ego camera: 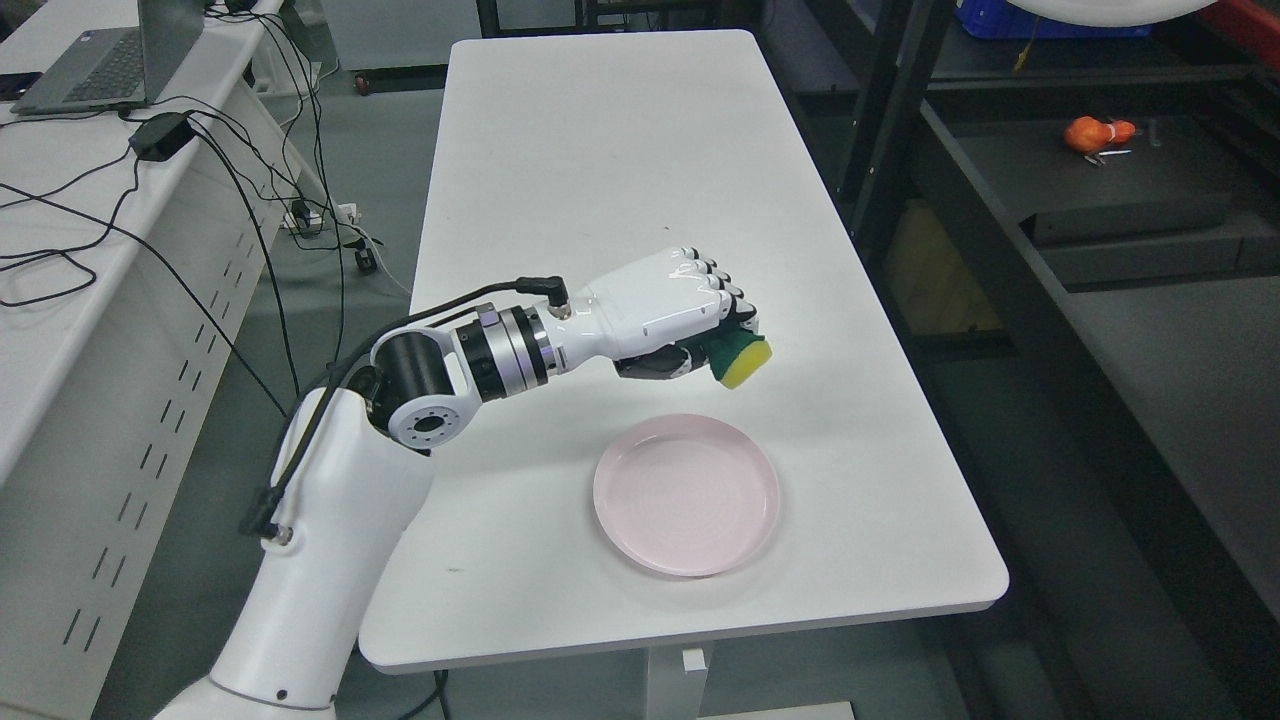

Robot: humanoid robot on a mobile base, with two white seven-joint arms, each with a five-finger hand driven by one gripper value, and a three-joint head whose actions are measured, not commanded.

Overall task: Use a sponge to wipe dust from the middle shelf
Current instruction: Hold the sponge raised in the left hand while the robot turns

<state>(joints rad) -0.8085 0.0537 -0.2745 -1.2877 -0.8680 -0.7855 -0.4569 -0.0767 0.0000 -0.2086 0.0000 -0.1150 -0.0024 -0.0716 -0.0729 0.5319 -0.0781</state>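
Here we see a long white desk [620, 150] running away from us, with a dark metal shelf unit [1100, 230] standing along its right side. A second white desk [70, 300] at the far left carries a laptop [95, 65] and a tangle of black cables [240, 160]. Our left arm [330, 520] reaches in from the lower left and bends over the near half of the long desk. On that desk, just below the hand, lies a round pink plate [686, 495]. Our left hand [690, 315] has its fingers curled around a yellow and green sponge [742, 360], held in the air above the desk, clear of the plate. A small orange object [1095, 133] lies on one of the shelves.
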